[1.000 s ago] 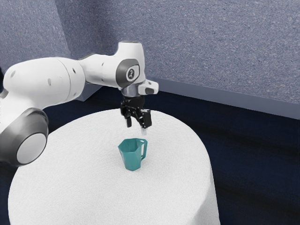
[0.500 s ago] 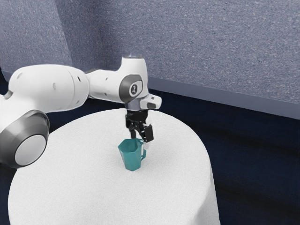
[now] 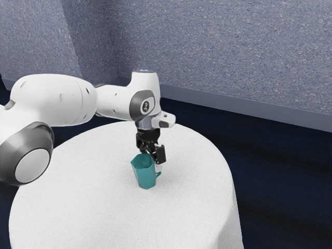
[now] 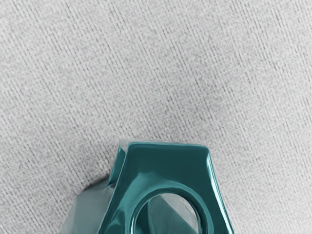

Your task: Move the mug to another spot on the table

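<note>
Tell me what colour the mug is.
The mug is a glossy teal; the wrist view shows it best.

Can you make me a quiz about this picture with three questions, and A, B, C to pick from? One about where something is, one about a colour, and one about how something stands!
1. Where is the mug?
A) on the round white table
B) on the floor
C) on a shelf

2. What colour is the mug?
A) red
B) teal
C) yellow

3. How does the mug stand?
A) upside down
B) lying on its side
C) upright

Answers:
1 A: it sits on the tabletop, with the claw right at its rim.
2 B: its walls are shiny teal.
3 C: its open mouth faces up.
</note>
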### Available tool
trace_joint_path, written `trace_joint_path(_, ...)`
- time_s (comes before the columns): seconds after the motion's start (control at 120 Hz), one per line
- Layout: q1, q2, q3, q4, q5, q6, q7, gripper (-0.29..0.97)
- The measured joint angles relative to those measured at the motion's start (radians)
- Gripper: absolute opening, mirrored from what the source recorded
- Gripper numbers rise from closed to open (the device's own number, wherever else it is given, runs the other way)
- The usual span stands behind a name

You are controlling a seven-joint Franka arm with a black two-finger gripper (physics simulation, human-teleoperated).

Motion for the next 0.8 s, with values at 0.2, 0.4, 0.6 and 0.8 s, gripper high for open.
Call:
trace_joint_path(0.2, -0.001, 0.001, -0.004, -0.004, 0.019, 0.020, 0.008, 0.68)
trace_joint_path(0.4, -0.001, 0.003, -0.032, -0.005, 0.067, 0.056, 0.013, 0.68)
trace_joint_path(0.6, -0.001, 0.002, -0.035, -0.006, 0.096, 0.072, 0.016, 0.68)
trace_joint_path(0.8, -0.001, 0.001, -0.035, -0.007, 0.104, 0.078, 0.018, 0.56)
